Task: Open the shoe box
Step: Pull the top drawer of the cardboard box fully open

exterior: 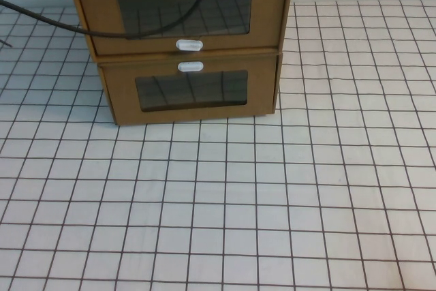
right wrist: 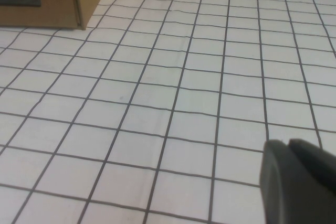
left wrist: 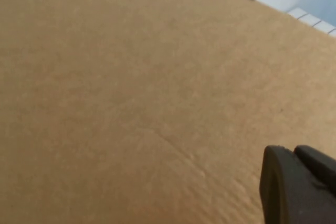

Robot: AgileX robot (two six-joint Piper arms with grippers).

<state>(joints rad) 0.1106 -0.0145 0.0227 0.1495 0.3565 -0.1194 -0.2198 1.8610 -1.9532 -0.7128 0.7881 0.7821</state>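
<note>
Shoe boxes (exterior: 184, 52), 2 stacked, shut, at 11 o'clock on gridded table (exterior: 272, 202).
Left gripper (left wrist: 297, 184) near cardboard, grip unclear; right gripper (right wrist: 296, 179) clenched, 4 o'clock of boxes.

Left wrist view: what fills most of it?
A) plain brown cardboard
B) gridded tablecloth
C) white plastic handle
A: plain brown cardboard of the shoe box spans the frame, with the left gripper close to it; the right gripper, shut, is over the white gridded tablecloth.
</note>
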